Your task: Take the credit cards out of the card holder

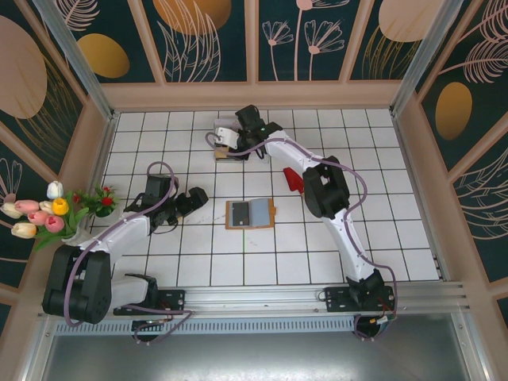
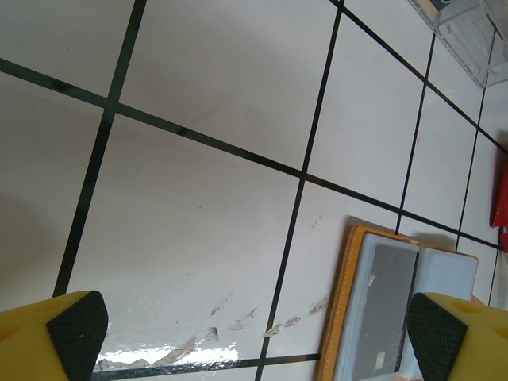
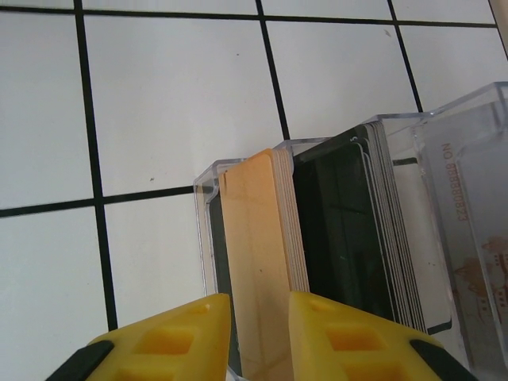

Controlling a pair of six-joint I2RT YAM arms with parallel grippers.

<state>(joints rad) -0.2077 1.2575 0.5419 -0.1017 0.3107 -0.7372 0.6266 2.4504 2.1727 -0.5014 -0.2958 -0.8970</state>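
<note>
The card holder [image 1: 250, 213] lies open and flat on the tiles at mid table, tan rim around grey-blue panels. In the left wrist view a grey credit card [image 2: 385, 305] sits in the panel by its orange edge [image 2: 337, 317]. My left gripper [image 1: 193, 201] hovers just left of the holder, wide open and empty [image 2: 255, 329]. My right gripper [image 1: 226, 143] hangs over a clear plastic box [image 3: 468, 206] at the back. Its jaws stand slightly apart [image 3: 260, 317] above a pale stack of cards [image 3: 254, 238] standing on edge in the box, beside a dark-faced stack [image 3: 341, 230].
A red spatula [image 1: 293, 179] lies right of the box, behind the holder. A flower bunch [image 1: 48, 213] stands at the left wall. Wooden walls ring the tiled table. The clear box corner [image 2: 468, 36] appears in the left wrist view, far from the left fingers.
</note>
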